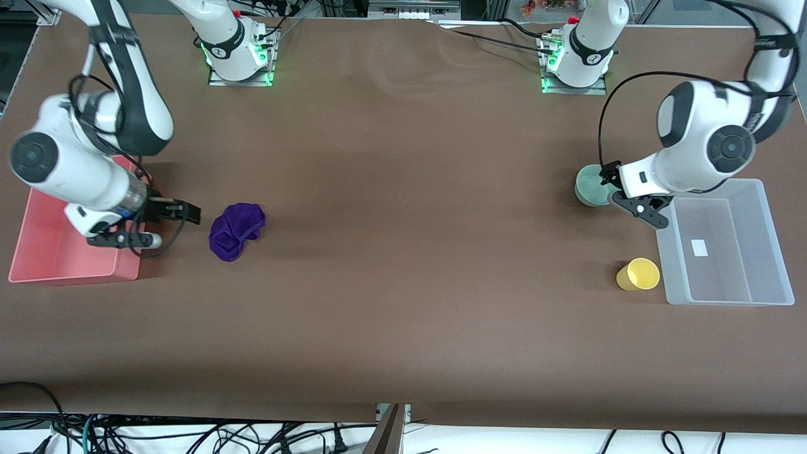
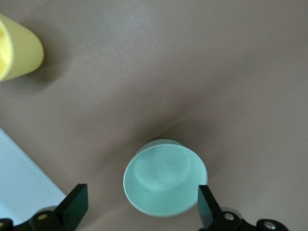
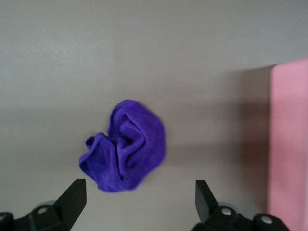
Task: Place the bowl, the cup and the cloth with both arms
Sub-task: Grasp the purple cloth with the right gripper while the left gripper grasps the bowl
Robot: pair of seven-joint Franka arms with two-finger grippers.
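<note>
Grippers both stand wide open and empty, we note: the left gripper [image 2: 139, 211] over the light, rigid, slick mint bowl [image 1: 591, 185] beside the clear bin [image 1: 779, 252], best pinched across its rim, the right gripper [image 3: 139, 202] near the limp purple cloth [image 1: 236, 230], best pinched at its bunched crown.

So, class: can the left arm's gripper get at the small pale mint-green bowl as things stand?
Probably yes. The left gripper is open just above the small pale mint-green bowl, which stands alone on the brown table, apart from the yellow cup.
</note>
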